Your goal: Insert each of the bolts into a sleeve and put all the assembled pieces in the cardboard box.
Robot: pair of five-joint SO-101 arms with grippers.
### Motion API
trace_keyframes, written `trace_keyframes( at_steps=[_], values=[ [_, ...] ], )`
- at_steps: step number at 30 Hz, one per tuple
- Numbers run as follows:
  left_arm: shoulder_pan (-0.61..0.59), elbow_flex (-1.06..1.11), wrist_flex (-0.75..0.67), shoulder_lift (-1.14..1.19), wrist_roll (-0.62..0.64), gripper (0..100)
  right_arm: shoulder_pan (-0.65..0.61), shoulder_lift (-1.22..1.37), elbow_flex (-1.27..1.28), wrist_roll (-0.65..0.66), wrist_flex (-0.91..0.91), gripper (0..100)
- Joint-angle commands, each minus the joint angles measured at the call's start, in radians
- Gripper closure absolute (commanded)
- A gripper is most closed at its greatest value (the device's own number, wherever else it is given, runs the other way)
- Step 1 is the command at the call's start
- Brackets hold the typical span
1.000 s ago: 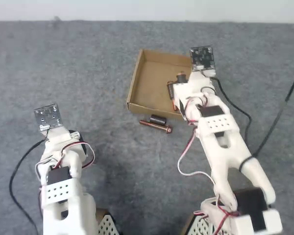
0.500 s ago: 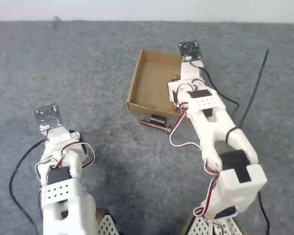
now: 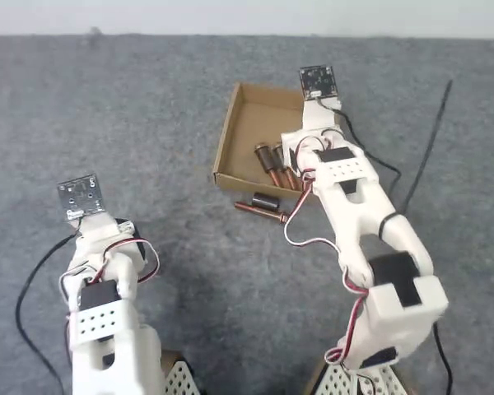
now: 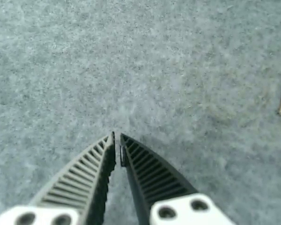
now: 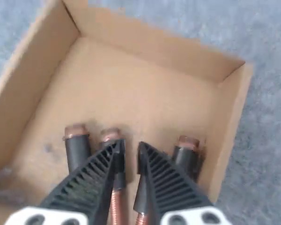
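Right gripper (image 5: 129,145) barely parted, empty, above cardboard box (image 5: 154,42); left gripper (image 4: 117,137) closed, empty; risk: lifting snags boxed bolt-sleeve assemblies (image 5: 76,149).

Entry: right gripper (image 5: 129,150), moved over cardboard box (image 3: 227,125)
Swung in from the box's right edge to above its floor; fingers now slightly apart; assembled pieces (image 3: 273,163) now lying in view inside
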Motion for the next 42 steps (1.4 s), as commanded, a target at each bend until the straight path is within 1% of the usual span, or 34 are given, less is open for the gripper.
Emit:
trace_keyframes(
  at_steps=[1,9,17,19,22,24,28,32,39,42],
  values=[
    [0.006,-0.051,-0.003,-0.023,-0.009,99,-0.005,-0.157,0.037,0.009,0.002,99.2],
    [0.006,-0.051,-0.003,-0.023,-0.009,99,-0.061,-0.455,0.308,0.017,0.002,99.2],
    [0.006,-0.051,-0.003,-0.023,-0.009,99,-0.145,-0.746,0.591,0.017,0.005,99.2],
    [0.006,-0.051,-0.003,-0.023,-0.009,99,-0.177,-0.802,0.644,0.017,0.042,99.2],
    [0.006,-0.051,-0.003,-0.023,-0.009,99,-0.216,-0.854,0.667,0.009,0.153,99.2],
    [0.006,-0.051,-0.003,-0.023,-0.009,99,-0.231,-0.862,0.667,0.002,0.202,99.2],
    [0.006,-0.051,-0.003,-0.023,-0.009,99,-0.232,-0.855,0.669,-0.101,0.208,99.2],
    [0.006,-0.051,-0.003,-0.023,-0.009,99,-0.234,-0.776,0.666,-0.114,0.200,99.2],
    [0.006,-0.051,-0.003,-0.023,-0.009,99,-0.231,-0.539,0.655,-0.107,-0.015,99.2],
    [0.006,-0.051,-0.003,-0.023,-0.009,99,-0.228,-0.466,0.601,-0.107,-0.027,99.2]
  ],
)
